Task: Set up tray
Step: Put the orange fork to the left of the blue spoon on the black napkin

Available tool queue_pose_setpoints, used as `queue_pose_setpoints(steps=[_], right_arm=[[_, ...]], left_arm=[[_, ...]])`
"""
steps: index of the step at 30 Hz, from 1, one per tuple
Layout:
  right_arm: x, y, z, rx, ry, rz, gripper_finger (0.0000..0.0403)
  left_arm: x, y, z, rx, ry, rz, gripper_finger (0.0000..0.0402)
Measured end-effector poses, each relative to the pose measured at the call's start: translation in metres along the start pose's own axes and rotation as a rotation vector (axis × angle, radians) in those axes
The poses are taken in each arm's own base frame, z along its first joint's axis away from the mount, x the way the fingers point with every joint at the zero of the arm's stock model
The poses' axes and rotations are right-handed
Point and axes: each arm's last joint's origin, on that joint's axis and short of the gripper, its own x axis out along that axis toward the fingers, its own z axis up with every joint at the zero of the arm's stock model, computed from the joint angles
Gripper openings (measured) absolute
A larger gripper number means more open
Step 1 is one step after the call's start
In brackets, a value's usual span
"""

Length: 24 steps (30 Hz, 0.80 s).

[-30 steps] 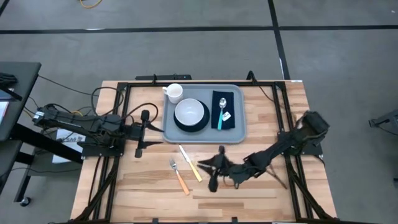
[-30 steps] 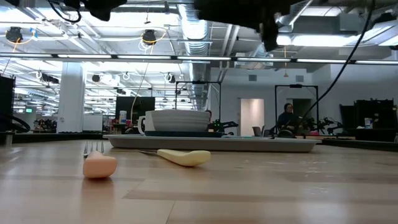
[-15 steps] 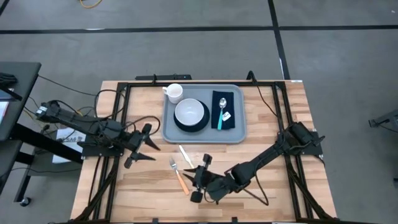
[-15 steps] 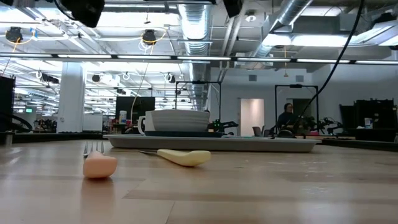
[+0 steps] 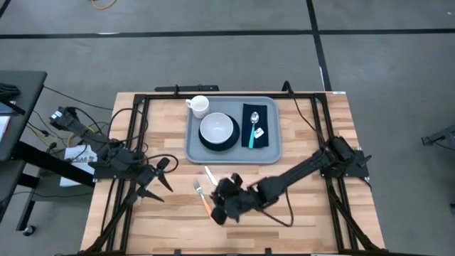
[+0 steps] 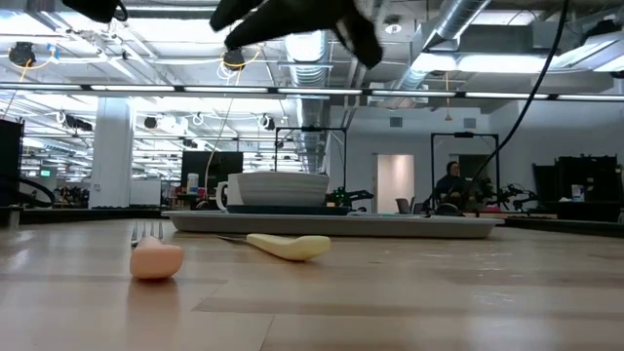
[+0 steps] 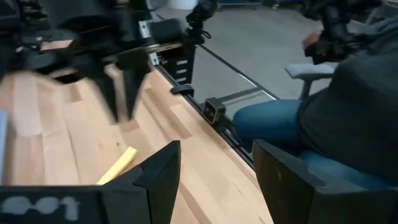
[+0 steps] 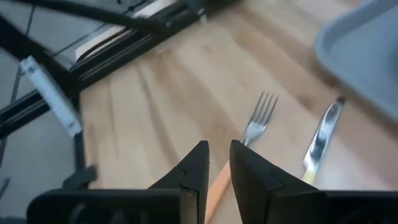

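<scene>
The tray [image 5: 233,130] sits toward the far middle of the tabletop [image 5: 313,213] and is already partly laid: a white mug [image 5: 198,107] stands in its far left corner, a white bowl [image 5: 217,129] rests on a dark plate [image 5: 202,139] just in front of the mug, and a dark napkin [image 5: 254,126] on the right side carries a spoon [image 5: 253,129] with a teal handle. Two pieces are not yet on it: a fork [image 5: 204,198] with an orange handle and a knife [image 8: 321,138] with a pale yellow handle both lie on the bare wood just in front of the tray's near edge. By this showing the setting is more than half done, with the fork and knife left to place. The right gripper [image 5: 226,198] hangs over the tabletop just beside the fork, its jaws drawn narrow with only a slim gap and nothing between them; its wrist view looks down on the fork and knife, so one of them is likely its next pickup. The left gripper [image 5: 158,179] waits over the tabletop's left side, well apart from the tray, its jaws about half open and empty.
</scene>
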Motion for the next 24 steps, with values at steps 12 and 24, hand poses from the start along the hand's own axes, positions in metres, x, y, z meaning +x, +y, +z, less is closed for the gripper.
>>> queue_pose_setpoints(steps=[12, 24], right_arm=[[0.041, -0.038, 0.044, -0.026, -0.018, 0.139, 0.0058], [0.085, -0.020, 0.018, -0.089, 0.132, 0.229, 0.0058]], left_arm=[[0.000, -0.003, 0.000, 0.120, -0.001, -0.017, 0.0187], [-0.004, -0.003, 0.004, 0.118, -0.021, -0.018, 0.0187]])
